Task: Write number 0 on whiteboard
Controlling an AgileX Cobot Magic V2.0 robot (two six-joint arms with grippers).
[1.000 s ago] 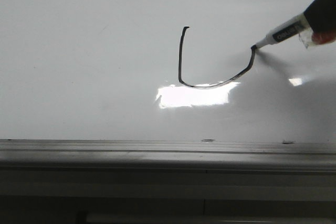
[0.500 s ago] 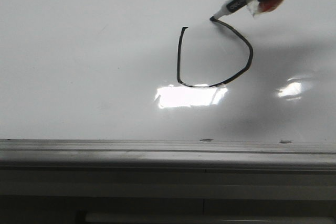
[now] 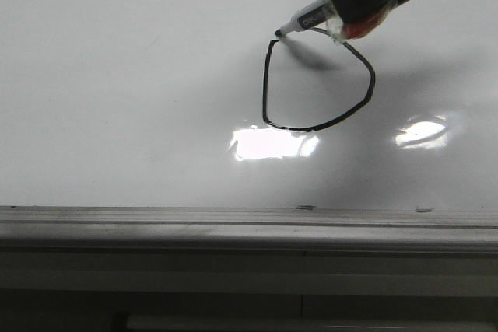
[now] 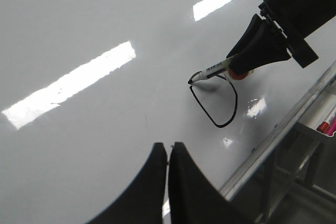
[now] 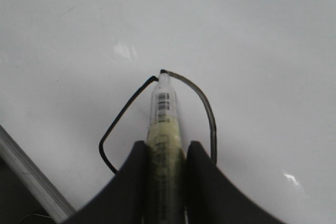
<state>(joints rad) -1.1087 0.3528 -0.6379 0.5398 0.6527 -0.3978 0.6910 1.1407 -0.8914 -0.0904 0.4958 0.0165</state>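
marker tip at the number 0 — loop closed

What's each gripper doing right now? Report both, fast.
Left gripper: shut, holding nothing, off the whiteboard.
Right gripper: shut on the marker, tip at the top left of the number 0.

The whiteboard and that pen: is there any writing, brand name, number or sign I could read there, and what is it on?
"0": hand-drawn black loop on the whiteboard, the pen tip at its top left where the line closes.
Pen label: dark print in the front view, too blurred to read.
Pen barcode: only stripes, any digits too small to read.
Nothing else legible.
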